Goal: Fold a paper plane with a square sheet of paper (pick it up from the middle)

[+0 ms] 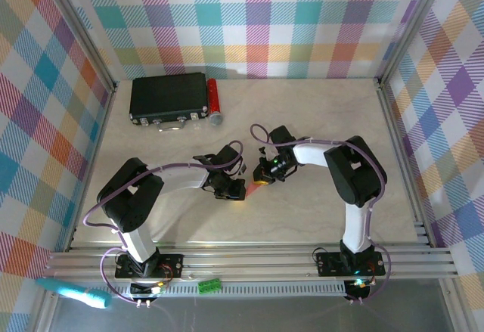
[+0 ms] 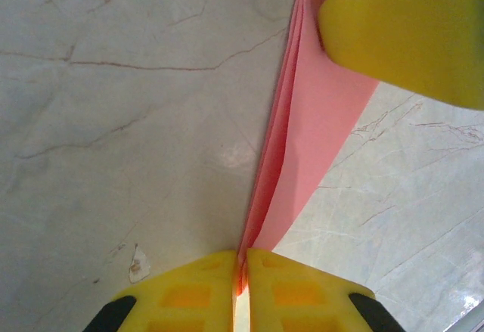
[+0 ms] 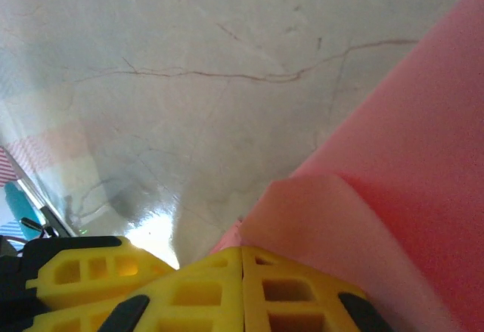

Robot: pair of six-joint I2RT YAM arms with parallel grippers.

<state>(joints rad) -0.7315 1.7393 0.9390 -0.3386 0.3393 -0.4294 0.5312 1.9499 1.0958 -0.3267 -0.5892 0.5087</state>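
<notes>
Around the middle of your table (image 1: pixel 325 113), your left gripper (image 2: pixel 240 275) partly closed around the narrow end of the folded pink paper (image 2: pixel 302 143), your right gripper (image 3: pixel 242 271) pinching its other end, farther back a black box (image 1: pixel 168 96) in the far left corner, red cylinder (image 1: pixel 213 97) just beside it.

I see the folded paper sheet (image 2: pixel 302 143) at the middle of the table (image 1: pixel 318 218), spanning between my two grippers. The left gripper (image 2: pixel 240 264) has the sheet's left end between its fingers, and the right gripper (image 3: pixel 242 260) has the right end. Well behind them, at the table's back left, lies a box (image 1: pixel 168 96), with a small cylinder (image 1: pixel 213 97) just beside its right side.
</notes>
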